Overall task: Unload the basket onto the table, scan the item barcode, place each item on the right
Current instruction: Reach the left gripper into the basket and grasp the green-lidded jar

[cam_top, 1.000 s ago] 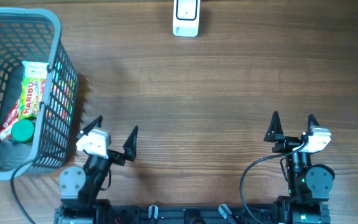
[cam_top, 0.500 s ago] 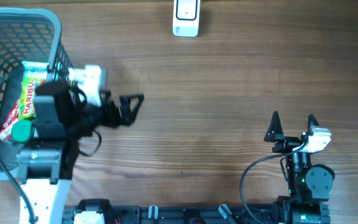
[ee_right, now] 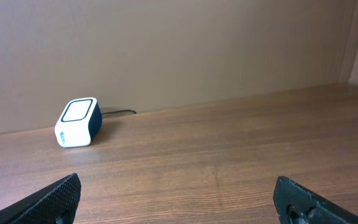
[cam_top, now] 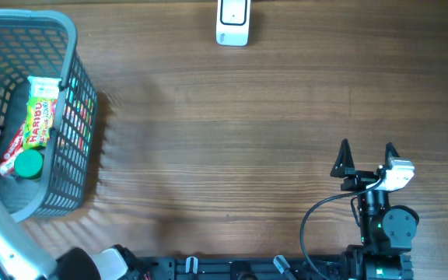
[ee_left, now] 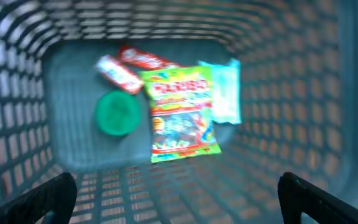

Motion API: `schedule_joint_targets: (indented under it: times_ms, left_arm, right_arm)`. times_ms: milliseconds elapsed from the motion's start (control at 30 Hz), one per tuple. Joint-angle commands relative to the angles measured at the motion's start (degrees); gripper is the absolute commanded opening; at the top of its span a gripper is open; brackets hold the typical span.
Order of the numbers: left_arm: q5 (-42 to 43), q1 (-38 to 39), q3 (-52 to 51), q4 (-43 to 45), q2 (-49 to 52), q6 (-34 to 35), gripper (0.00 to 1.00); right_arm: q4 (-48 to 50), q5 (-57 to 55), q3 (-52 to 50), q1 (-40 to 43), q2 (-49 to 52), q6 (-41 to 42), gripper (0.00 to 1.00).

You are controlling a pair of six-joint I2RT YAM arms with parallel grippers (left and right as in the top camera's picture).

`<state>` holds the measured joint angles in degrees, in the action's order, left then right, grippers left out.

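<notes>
- Two hands had their fingers apart, both empty: the left hand (ee_left: 176, 193) hung over the basket (cam_top: 75, 54) at the tabletop's (cam_top: 247, 117) left edge, and the right hand (cam_top: 366, 154) sat by its near right corner.
- The candy bag (ee_left: 180, 112) lay on the basket floor straight ahead of the left hand, its long axis running away from it; the left arm was much the nearer.

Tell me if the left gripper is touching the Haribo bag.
Apart. In the left wrist view the left gripper hangs open over the basket, clear of the Haribo bag lying on the basket floor, with bare mesh between them.

Overhead, the basket (cam_top: 71, 35) runs off the left edge; the scanner (cam_top: 232, 29) is clipped at top. The left wrist view blurs the candy bag (ee_left: 180, 115).
</notes>
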<state>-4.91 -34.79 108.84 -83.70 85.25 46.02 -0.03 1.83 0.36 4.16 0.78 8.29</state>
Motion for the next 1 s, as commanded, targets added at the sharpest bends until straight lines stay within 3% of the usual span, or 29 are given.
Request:
schedule_joint_targets:
  times_ms: [0,100,233,333,467,767,933,967]
  left_arm:
    - [-1.20,-6.56,-5.88,-0.98,2.58,7.19,1.00]
    - [-1.20,-8.37,-14.97,1.44,3.56,7.19,1.00]
    - [-1.16,-8.41,-26.75,11.56,3.76,7.15,1.00]
    - [-1.18,-8.41,-30.62,15.85,3.80,6.93,1.00]
    - [-1.18,-8.41,-31.78,18.80,5.01,6.93,1.00]
    - [-0.90,-7.72,-31.78,19.89,17.88,6.75,1.00]
    - [4.13,-7.17,-31.80,19.19,22.84,6.69,1.00]
    - [3.89,-6.82,-31.80,18.73,23.19,6.69,0.92]
  right_arm:
    - [0.20,-0.52,-0.07,-0.20,-0.35,-0.66,1.00]
    - [0.20,-0.52,-0.07,-0.20,-0.35,-0.66,1.00]
    - [0.20,-0.52,-0.07,-0.20,-0.35,-0.68,1.00]
    - [0.20,-0.52,-0.07,-0.20,-0.35,-0.66,1.00]
    - [0.20,-0.52,-0.07,-0.20,-0.35,-0.63,1.00]
    - [0.20,-0.52,-0.07,-0.20,-0.35,-0.63,1.00]
    - [0.20,-0.52,-0.07,-0.20,-0.35,-0.63,1.00]
    - [0.20,-0.52,-0.07,-0.20,-0.35,-0.66,1.00]
